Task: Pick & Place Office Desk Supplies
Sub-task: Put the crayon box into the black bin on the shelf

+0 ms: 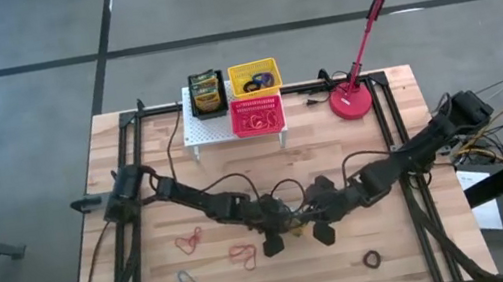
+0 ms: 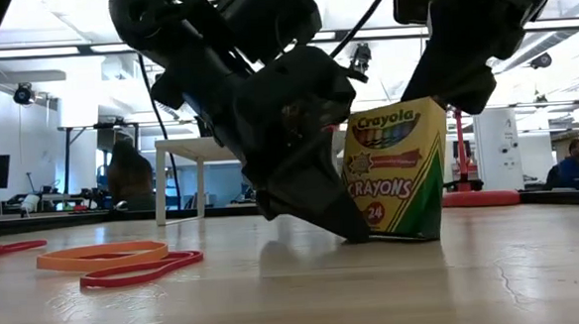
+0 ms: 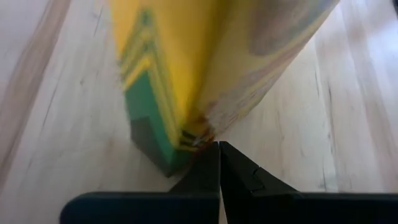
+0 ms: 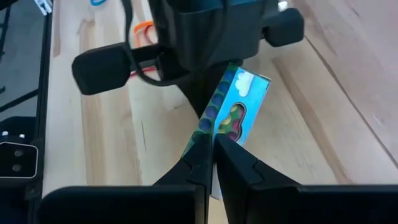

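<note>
A yellow-and-green crayon box (image 2: 394,171) stands near the table's middle, its bottom on the wood, leaning slightly. My left gripper (image 2: 358,233) is shut, and its tips are down at the table against the box's lower left corner. My right gripper (image 4: 211,138) comes in from above on the right and is shut at the box's top (image 4: 239,106). In the high view both arms meet near the table's middle (image 1: 295,223) and hide most of the box. My left gripper presses its shut fingertips (image 3: 217,152) against the box's bottom corner (image 3: 189,137), slanting down from the table's left; the tips sit at table level. My right gripper presses its shut fingertips against the box's upper part, slanting down from the right. The box stays with its bottom on the table, nearly upright.
On the far side a white rack (image 1: 197,129) carries a black basket with a crayon box (image 1: 206,92), a yellow basket (image 1: 254,78) and a pink-red basket (image 1: 257,116). A red lamp (image 1: 354,99) stands at far right. Elastic loops (image 1: 189,240) (image 1: 242,255) (image 1: 373,259) lie near the front.
</note>
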Controlling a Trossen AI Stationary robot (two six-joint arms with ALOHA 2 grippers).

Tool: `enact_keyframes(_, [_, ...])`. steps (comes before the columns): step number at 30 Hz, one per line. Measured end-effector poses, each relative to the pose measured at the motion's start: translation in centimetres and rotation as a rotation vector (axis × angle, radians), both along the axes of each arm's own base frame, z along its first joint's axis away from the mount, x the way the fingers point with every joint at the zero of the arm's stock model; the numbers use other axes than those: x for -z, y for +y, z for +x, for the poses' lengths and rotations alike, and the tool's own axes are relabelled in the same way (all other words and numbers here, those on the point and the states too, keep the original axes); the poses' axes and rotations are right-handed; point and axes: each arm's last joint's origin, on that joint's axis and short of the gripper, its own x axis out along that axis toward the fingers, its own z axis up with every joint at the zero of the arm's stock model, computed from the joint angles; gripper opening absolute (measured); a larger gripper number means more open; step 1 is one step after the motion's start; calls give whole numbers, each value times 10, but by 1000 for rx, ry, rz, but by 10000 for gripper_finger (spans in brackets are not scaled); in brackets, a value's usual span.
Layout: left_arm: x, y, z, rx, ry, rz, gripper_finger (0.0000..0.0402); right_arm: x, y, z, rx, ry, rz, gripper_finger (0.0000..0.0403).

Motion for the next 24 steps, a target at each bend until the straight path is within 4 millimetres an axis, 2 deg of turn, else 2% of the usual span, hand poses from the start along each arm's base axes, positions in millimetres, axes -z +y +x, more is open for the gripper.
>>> enact_keyframes(5, [-9, -6, -11, -2, 71, 50, 1, -1, 6, 6, -35, 0, -36, 18])
enact_keyframes(12, [-34, -24, -39, -28, 158, 254, 1, -15, 18, 16, -86, 10, -168, 17])
enact_keyframes(18, [-70, -48, -59, -78, 39, 481, 1, -31, 31, 21, -89, 33, -319, 8])
enact_keyframes(24, [-99, -67, -71, -211, -169, 691, 8, -32, 41, 31, -140, 43, -380, 8])
